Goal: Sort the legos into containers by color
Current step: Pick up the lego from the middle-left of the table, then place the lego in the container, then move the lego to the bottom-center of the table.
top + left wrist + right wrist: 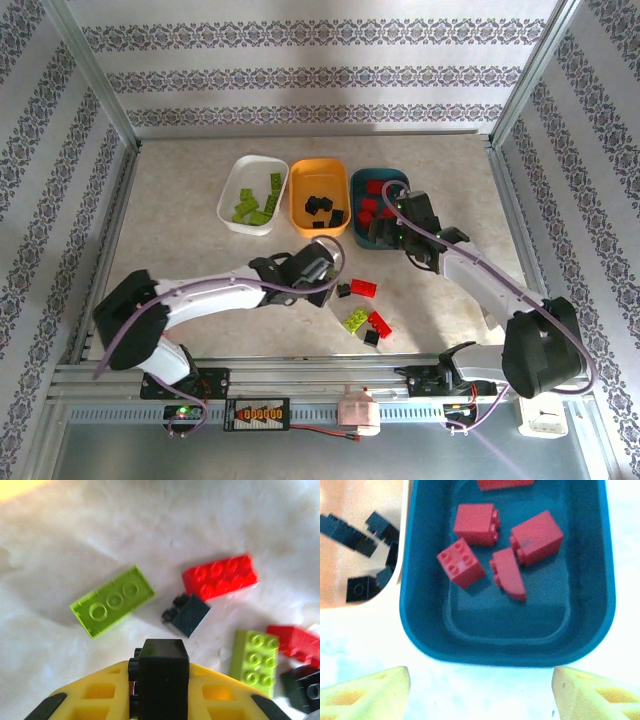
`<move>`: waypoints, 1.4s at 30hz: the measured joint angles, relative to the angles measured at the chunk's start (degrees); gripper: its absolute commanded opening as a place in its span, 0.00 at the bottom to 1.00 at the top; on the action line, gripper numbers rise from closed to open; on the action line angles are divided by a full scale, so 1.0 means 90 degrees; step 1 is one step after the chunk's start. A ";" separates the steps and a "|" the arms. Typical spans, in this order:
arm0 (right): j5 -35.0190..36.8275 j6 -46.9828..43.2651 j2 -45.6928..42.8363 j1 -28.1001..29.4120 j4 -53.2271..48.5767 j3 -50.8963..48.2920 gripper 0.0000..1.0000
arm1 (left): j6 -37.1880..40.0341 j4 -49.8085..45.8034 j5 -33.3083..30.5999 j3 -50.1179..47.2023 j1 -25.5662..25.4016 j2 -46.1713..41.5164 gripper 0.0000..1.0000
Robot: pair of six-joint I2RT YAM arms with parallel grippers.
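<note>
Left gripper (322, 283) clamping a black brick (164, 665); right gripper (480, 686) hanging open at the teal tray (420, 620).
Left gripper is squeezing the black brick between closed fingers over the bench (200, 240), where loose bricks (112, 601) in green, red and black are lying close together. Farther out, right gripper is hovering empty, fingers wide apart, at the teal tray's near edge; red bricks (470, 565) are sitting inside. Orange tray (298, 190) beside it is holding black bricks (322, 208), and the white tray (232, 205) is holding green bricks (262, 200).

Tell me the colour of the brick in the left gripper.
The brick is black, clearest in the left wrist view.
</note>
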 measured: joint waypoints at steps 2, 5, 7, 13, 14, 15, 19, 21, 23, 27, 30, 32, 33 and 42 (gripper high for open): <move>-0.0002 0.0046 -0.0219 0.0143 -0.0002 -0.0204 0.75 | -0.0012 0.0063 0.0197 0.0051 0.0466 -0.0221 0.13; -0.0022 0.0114 -0.0568 0.0384 -0.0005 -0.0559 0.74 | -0.0034 0.0160 0.0495 0.0342 0.1256 -0.0131 0.13; -0.0024 0.0138 -0.0811 0.0588 -0.0012 -0.0801 0.74 | -0.0102 0.0257 0.0750 0.0663 0.1717 0.0131 0.13; -0.0019 0.0216 -0.1620 0.1418 -0.0141 -0.1375 0.74 | -0.0175 0.0321 0.1268 0.2531 0.2577 0.1729 0.12; -0.0019 0.0250 -0.1732 0.1547 -0.0165 -0.1435 0.74 | -0.0172 0.0277 0.1297 0.2922 0.2613 0.2040 0.12; -0.0019 0.0274 -0.1807 0.1644 -0.0187 -0.1479 0.74 | -0.0170 0.0238 0.1309 0.3264 0.2637 0.2307 0.12; -0.0015 0.0391 -0.2035 0.2006 -0.0325 -0.1690 0.74 | -0.0134 -0.0090 0.1304 0.4551 0.2645 0.3308 0.18; -0.0015 0.0469 -0.2101 0.2152 -0.0410 -0.1783 0.74 | -0.0107 -0.0350 0.1304 0.5124 0.2645 0.3776 0.30; -0.0015 0.0503 -0.2110 0.2251 -0.0457 -0.1812 0.74 | -0.0039 -0.0578 0.1307 0.5542 0.2645 0.4143 0.44; -0.0012 0.0602 -0.2067 0.2484 -0.0464 -0.1812 0.72 | -0.0010 -0.0954 0.1333 0.5931 0.2645 0.4503 0.63; 0.0010 0.0644 -0.1821 0.2647 -0.0447 -0.1800 0.71 | -0.0029 -0.1010 0.1409 0.5909 0.2645 0.4430 0.71; 0.0046 0.0648 -0.1569 0.2747 -0.0440 -0.1758 0.70 | -0.0058 -0.0947 0.1481 0.5676 0.2645 0.4180 0.74; 0.0070 0.0656 -0.1450 0.2786 -0.0440 -0.1717 0.69 | -0.0087 -0.0860 0.1520 0.5399 0.2645 0.3929 0.76; 0.0391 0.0663 -0.0359 0.2885 -0.0233 -0.1005 0.67 | -0.0612 0.0692 0.1761 0.1632 0.2645 0.0226 1.00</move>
